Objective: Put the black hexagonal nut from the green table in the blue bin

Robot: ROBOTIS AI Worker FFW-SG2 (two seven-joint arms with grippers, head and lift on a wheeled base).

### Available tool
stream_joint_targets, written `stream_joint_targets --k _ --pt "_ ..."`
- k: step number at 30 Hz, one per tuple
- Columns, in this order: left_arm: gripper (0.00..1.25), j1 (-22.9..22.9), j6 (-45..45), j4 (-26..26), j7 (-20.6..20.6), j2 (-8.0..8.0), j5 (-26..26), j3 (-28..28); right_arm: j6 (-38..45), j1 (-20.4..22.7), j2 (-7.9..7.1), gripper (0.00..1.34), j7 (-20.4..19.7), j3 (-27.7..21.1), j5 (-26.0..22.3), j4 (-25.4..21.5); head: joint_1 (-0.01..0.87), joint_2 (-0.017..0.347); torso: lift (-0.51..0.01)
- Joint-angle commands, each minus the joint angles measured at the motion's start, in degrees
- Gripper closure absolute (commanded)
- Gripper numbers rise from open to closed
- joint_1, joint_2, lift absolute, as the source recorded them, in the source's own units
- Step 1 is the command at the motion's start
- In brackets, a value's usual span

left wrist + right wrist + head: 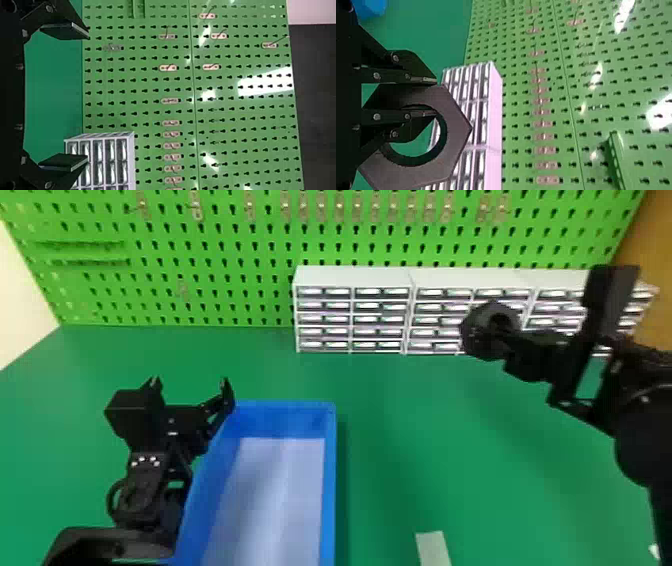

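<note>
At the right of the head view my right gripper (pixel 517 340) holds the black hexagonal nut (pixel 482 331) up in front of the drawer cabinets. In the right wrist view the nut (pixel 455 138) is gripped by its ring, one finger of my right gripper (pixel 435 97) through the hole and the other outside. The blue bin (pixel 331 470) rests on the green table (pixel 450 450), to the left of the nut and well apart from it. My left gripper (pixel 192 382) stands open and empty by the bin's far left corner; its fingers are also wide apart in the left wrist view (pixel 85 97).
White drawer cabinets (pixel 352 277) stand along the table's back edge, behind the nut. A green pegboard (pixel 200 255) with metal hooks rises behind them. A pale strip (pixel 434 547) lies on the table near the front, right of the bin.
</note>
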Motion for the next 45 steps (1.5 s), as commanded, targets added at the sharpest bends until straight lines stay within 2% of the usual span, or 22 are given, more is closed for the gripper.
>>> stream_joint_targets --k 1,17,25,35,45 --pt "0.18 -0.11 0.00 0.09 0.02 0.00 0.00 -0.16 0.04 -0.36 -0.39 1.09 -0.63 3.85 -2.87 -0.08 0.657 0.057 -0.095" --pt "0.18 -0.73 -0.09 0.27 0.02 0.00 -0.09 0.11 0.04 -1.94 -2.06 1.09 -2.74 15.89 -9.11 1.41 0.657 0.057 -0.095" --pt "0.18 -1.17 -0.44 0.62 0.02 0.00 -0.09 -0.07 -0.22 -4.84 -4.96 1.09 -3.79 23.71 -14.56 4.31 0.657 0.057 -0.095" --pt "0.18 -1.96 -1.23 1.06 0.02 0.00 -0.18 0.54 -0.84 -6.51 -5.23 1.09 -4.76 28.64 -17.29 5.28 0.657 0.057 -0.095" --pt "0.18 -2.57 -1.58 1.41 0.02 0.00 -0.26 0.46 -1.28 -7.39 -5.40 1.09 -5.37 31.45 -19.31 6.68 0.657 0.057 -0.095"
